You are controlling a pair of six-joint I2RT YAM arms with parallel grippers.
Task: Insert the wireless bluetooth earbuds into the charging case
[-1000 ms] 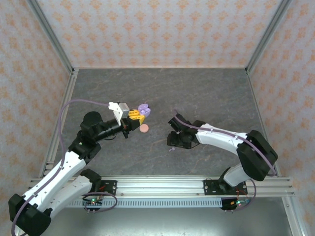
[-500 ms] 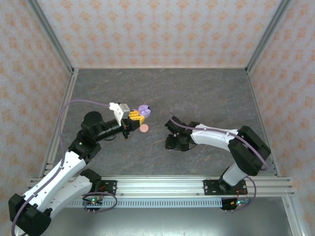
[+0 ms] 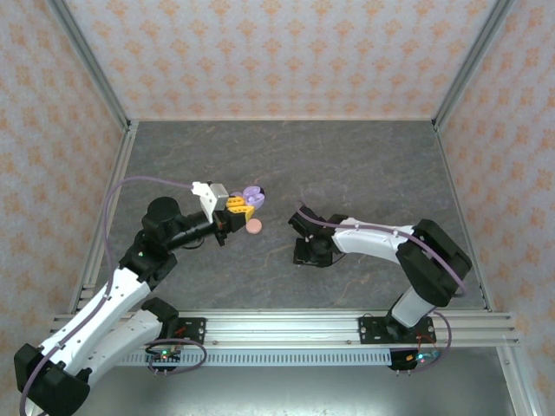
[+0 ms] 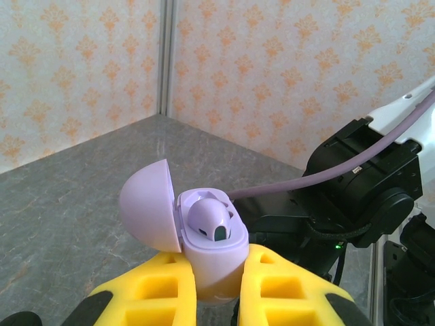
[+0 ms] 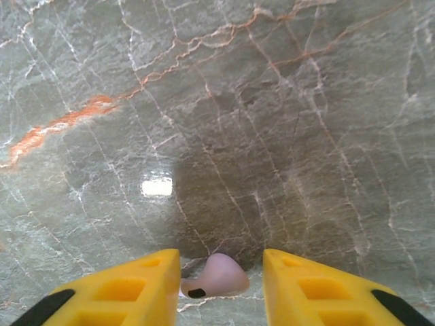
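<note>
The right end effector (image 5: 221, 258) stands low over the table (image 5: 285, 102). Its yellow fingers (image 5: 146, 278) are parted on either side of a lavender earbud (image 5: 219, 277). The left finger is at the stem tip, but a gap shows between the bud's round head and the right finger, so nothing is gripped yet. The bud lies on its side around the middle of the table, somewhat nearer the near edge.

To close well here, the jaws should probably centre on the bud first. That way it is pinched across its body rather than nudged sideways or squirted out by its rounded head. A slow closure, low to the surface, suits so small and smooth a piece.

Just left of the middle, the left end effector (image 4: 219, 282) is clamped on the lavender charging case (image 4: 212, 252) and holds it above the table. The lid (image 4: 146, 204) is swung open and a seated earbud (image 4: 211, 221) occupies one socket.
</note>
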